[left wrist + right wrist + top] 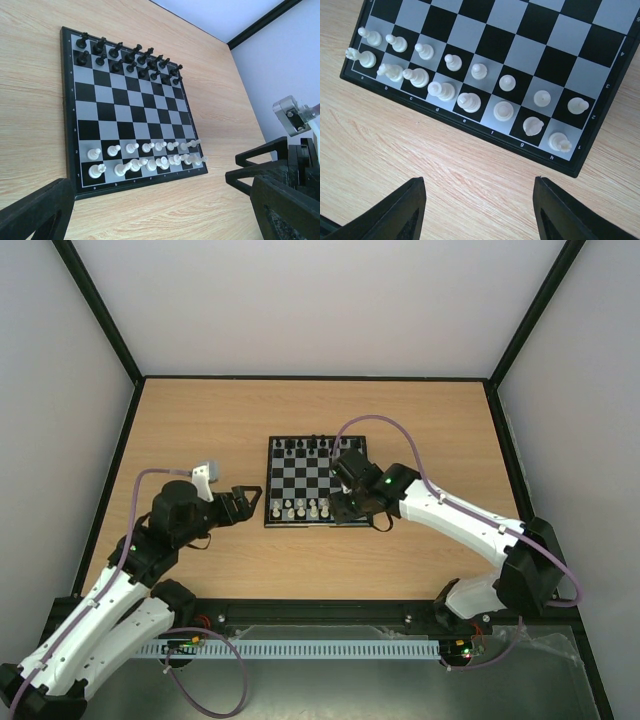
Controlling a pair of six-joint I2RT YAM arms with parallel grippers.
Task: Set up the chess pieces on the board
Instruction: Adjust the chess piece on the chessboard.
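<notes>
Ahead of the Right Jaws, White Looks Set

We find the chess pieces (470, 101) in two crosswise rows on the board (535, 30), centred on the bench (200, 430), just beyond the right gripper (479, 187), jaws apart and empty. The left gripper (250, 502), likewise parted, sits farther off, beside the board's left edge.

Cream chess pieces (503, 110) stand on a black and grey checked board (520, 52).
</notes>
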